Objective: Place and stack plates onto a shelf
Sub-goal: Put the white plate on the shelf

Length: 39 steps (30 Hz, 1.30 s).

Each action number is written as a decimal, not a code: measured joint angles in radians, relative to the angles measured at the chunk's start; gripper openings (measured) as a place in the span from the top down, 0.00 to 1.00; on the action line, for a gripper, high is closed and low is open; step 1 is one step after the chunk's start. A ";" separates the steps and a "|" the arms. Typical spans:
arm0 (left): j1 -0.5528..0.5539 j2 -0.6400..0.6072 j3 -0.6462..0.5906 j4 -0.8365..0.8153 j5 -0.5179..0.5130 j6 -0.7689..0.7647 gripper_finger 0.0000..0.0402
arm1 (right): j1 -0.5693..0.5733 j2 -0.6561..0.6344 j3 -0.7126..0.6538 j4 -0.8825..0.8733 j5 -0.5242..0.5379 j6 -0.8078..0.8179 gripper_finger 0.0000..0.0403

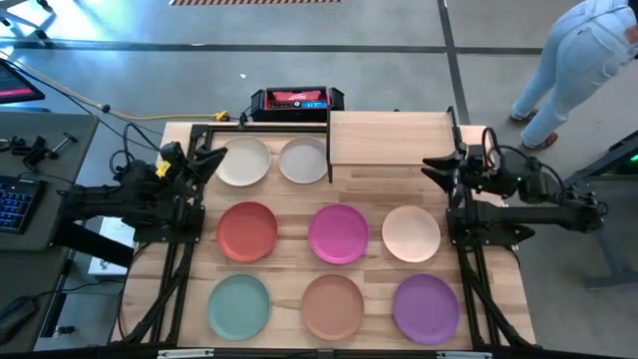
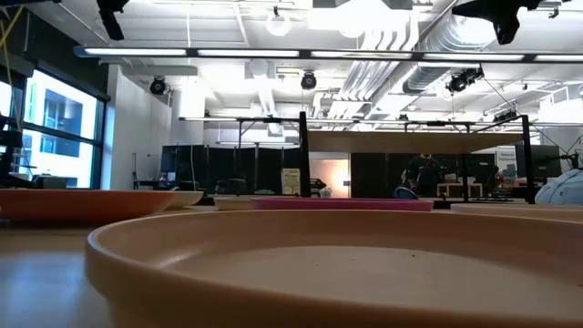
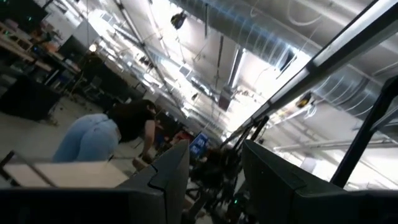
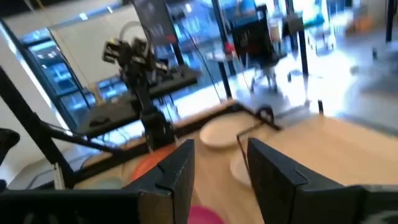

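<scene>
Eight plates lie flat on the tabletop in the high view. Two off-white plates (image 1: 244, 162) (image 1: 304, 160) sit at the far side, beside the shelf (image 1: 389, 140). Orange-red (image 1: 247, 231), magenta (image 1: 338, 233) and pale peach (image 1: 411, 232) form the middle row. Teal (image 1: 239, 304), tan (image 1: 332, 304) and purple (image 1: 427, 306) form the near row. The shelf top is bare. My left gripper (image 1: 212, 159) (image 3: 214, 162) is open and raised by the left off-white plate. My right gripper (image 1: 435, 169) (image 4: 221, 155) is open and raised beside the shelf's near right corner.
A red and black box (image 1: 296, 100) lies past the table's far edge. Black frame struts (image 1: 169, 279) (image 1: 483, 289) run along both table sides. A person (image 1: 578, 60) stands on the floor beyond the far right corner. A desk with a keyboard (image 1: 15, 204) is on the left.
</scene>
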 joint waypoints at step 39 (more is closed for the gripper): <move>0.000 0.000 -0.002 -0.216 -0.006 0.019 0.66 | 0.230 0.749 0.228 -0.530 -0.287 0.847 0.65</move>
